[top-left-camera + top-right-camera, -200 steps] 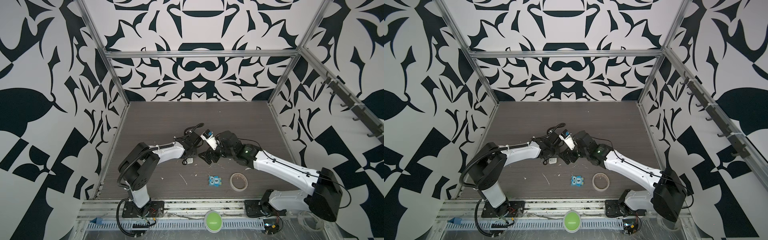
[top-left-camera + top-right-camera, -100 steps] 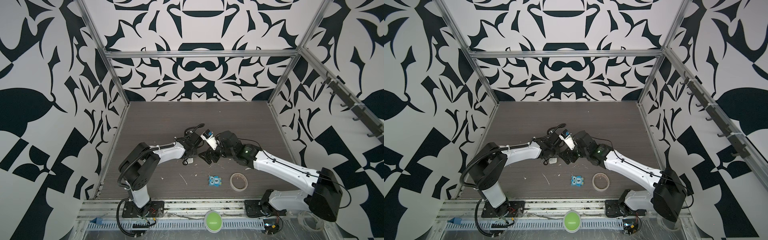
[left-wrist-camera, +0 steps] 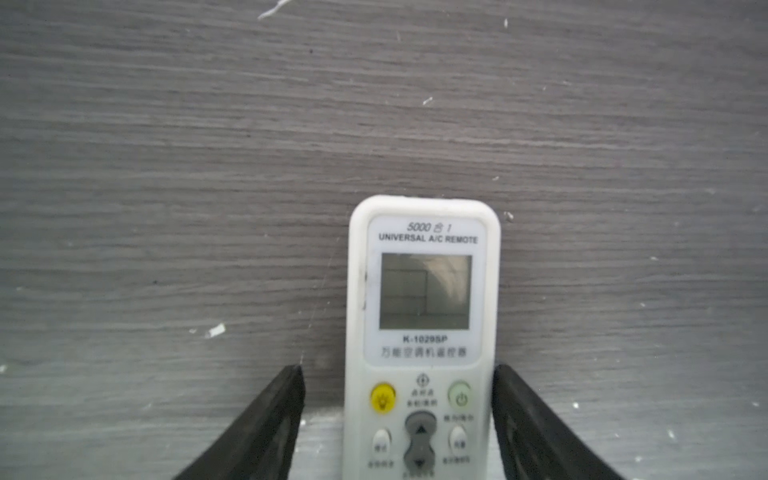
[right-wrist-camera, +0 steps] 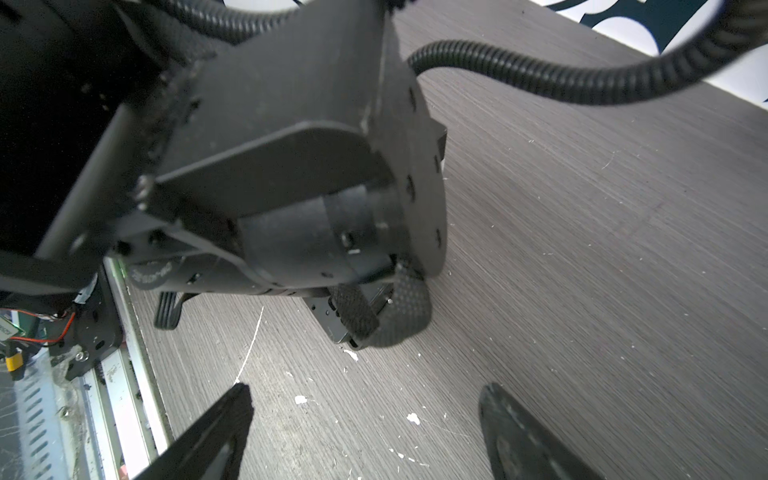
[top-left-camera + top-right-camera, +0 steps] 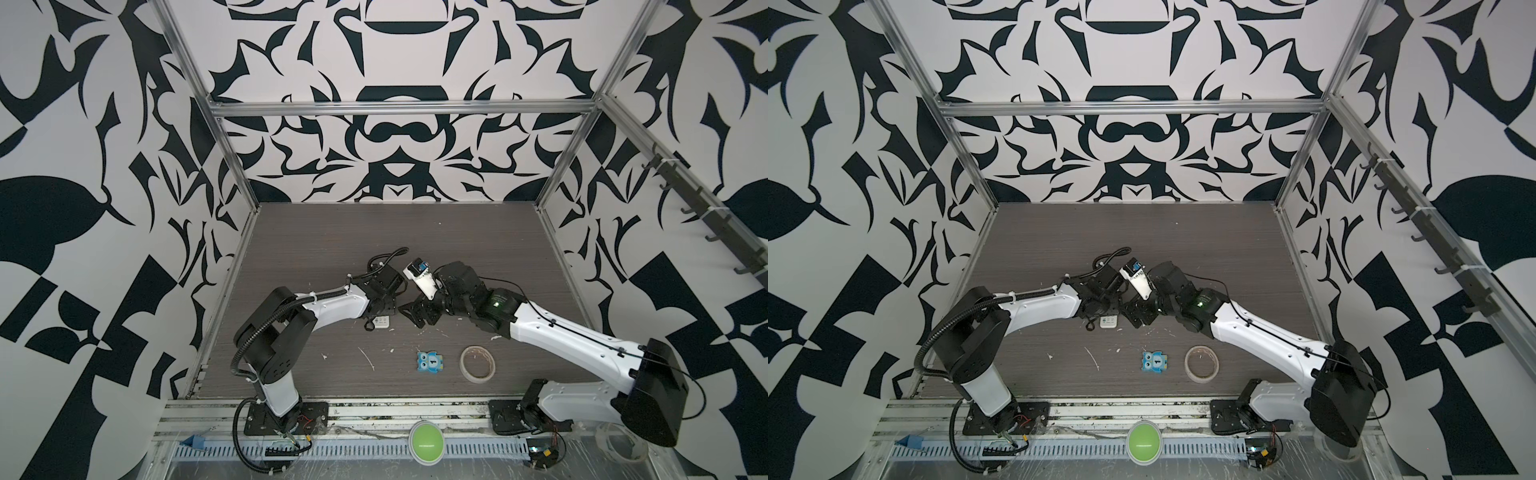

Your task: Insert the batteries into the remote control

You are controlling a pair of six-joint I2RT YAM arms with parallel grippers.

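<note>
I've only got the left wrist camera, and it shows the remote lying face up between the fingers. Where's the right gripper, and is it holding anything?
Observer: The right gripper hangs wide open and empty over the table, facing the left arm close by.
Operator: Anything else lying on the table?
Observer: A blue owl tile and a tape roll lie side by side, apart, nearer the front edge than the remote control.
</note>
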